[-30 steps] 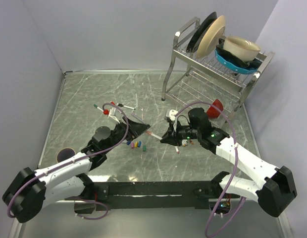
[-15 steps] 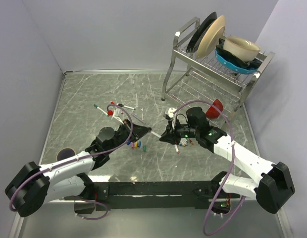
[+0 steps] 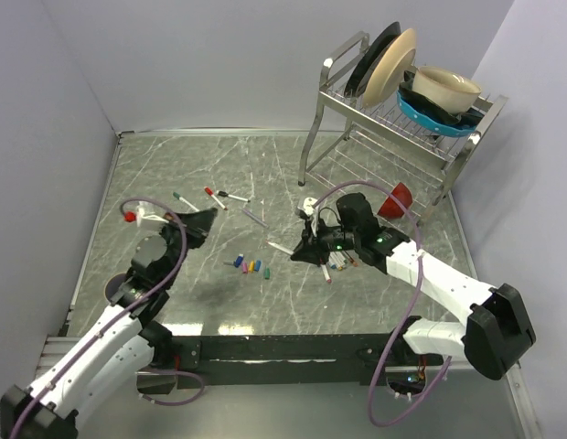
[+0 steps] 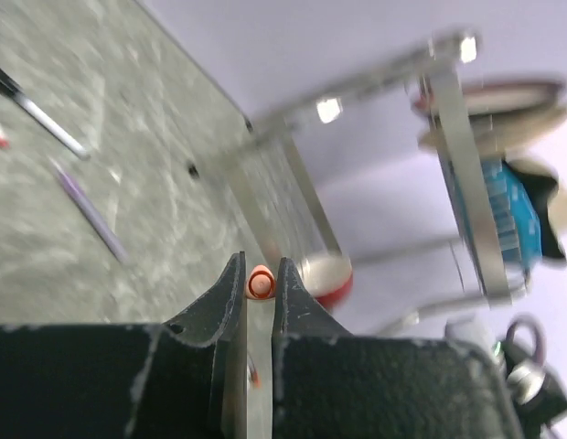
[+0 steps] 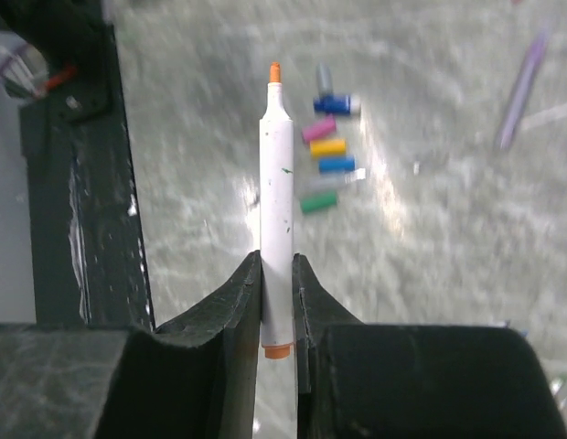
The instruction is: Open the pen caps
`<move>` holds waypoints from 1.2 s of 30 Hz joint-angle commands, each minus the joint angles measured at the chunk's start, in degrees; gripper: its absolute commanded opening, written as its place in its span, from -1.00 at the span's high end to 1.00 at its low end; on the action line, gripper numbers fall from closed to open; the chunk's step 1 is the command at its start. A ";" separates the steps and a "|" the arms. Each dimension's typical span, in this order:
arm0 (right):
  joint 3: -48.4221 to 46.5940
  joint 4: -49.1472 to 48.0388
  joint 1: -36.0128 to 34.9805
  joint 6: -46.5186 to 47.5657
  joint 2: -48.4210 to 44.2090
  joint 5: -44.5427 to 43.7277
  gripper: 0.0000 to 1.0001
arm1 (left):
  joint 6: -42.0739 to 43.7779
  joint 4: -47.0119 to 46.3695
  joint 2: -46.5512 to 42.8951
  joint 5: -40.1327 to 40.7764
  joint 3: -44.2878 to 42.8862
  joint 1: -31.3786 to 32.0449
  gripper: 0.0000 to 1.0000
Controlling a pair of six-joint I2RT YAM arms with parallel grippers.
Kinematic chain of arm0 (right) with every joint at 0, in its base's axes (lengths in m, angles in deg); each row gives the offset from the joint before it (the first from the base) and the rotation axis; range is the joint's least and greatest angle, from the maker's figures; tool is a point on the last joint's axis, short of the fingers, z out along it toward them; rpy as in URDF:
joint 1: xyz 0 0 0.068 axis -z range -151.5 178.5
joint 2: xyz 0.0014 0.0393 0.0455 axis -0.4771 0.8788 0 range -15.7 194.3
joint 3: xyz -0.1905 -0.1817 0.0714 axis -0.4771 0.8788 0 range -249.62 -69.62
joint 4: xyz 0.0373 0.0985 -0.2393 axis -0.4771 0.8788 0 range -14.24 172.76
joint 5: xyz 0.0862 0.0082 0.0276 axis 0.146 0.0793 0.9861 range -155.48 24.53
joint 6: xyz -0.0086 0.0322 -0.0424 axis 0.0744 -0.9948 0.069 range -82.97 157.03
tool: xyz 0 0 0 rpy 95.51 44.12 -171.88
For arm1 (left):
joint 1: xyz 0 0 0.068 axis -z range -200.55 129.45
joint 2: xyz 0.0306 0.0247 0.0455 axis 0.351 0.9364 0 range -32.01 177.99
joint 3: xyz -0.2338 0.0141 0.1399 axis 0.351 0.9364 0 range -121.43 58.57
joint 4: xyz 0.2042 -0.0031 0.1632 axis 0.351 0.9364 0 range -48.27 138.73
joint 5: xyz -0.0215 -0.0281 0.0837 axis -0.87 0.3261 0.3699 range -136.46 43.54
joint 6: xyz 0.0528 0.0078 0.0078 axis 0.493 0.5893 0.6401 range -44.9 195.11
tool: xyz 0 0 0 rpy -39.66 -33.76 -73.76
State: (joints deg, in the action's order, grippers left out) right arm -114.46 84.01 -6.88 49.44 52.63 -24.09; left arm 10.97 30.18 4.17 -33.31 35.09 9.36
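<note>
My left gripper point(image 4: 259, 265) is shut on a small orange pen cap point(image 4: 261, 282), pinched between its fingertips. In the top view this gripper point(image 3: 210, 216) hangs over the table's left half, well apart from the pen. My right gripper point(image 5: 277, 261) is shut on a white pen barrel point(image 5: 276, 192) whose orange tip point(image 5: 275, 69) is bare. The top view shows that gripper point(image 3: 300, 254) near the table's middle, the pen point(image 3: 279, 247) pointing left. Several loose pen caps point(image 3: 251, 267) of mixed colours lie in a short row below the pen; the right wrist view has the same caps point(image 5: 327, 146).
More pens point(image 3: 219, 196) lie scattered at the back left, and a purple one point(image 3: 256, 217) nearer the middle. A few pens point(image 3: 334, 268) lie under the right arm. A dish rack point(image 3: 393, 101) with plates stands at the back right, with a red bowl point(image 3: 398, 197) by its foot.
My left gripper shut on the orange cap at the pen's tip, then drew back left with it, baring the tip. The right gripper and its pen barely moved.
</note>
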 commanded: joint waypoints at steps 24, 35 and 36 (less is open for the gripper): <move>-4.82 12.58 14.28 -5.81 15.42 -22.66 0.99 | 0.33 14.20 15.92 -7.17 7.57 -6.09 0.78; -5.70 13.63 14.81 -5.73 18.15 -22.40 0.67 | -0.02 9.44 19.89 -9.02 8.81 -6.09 0.28; -5.96 13.98 14.81 -5.72 18.32 -22.31 0.61 | -0.11 9.36 19.98 -9.02 8.81 -6.09 0.25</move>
State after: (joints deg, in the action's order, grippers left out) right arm -117.70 97.21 7.55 43.93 69.88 -46.43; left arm 10.92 43.30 23.78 -41.31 44.22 3.46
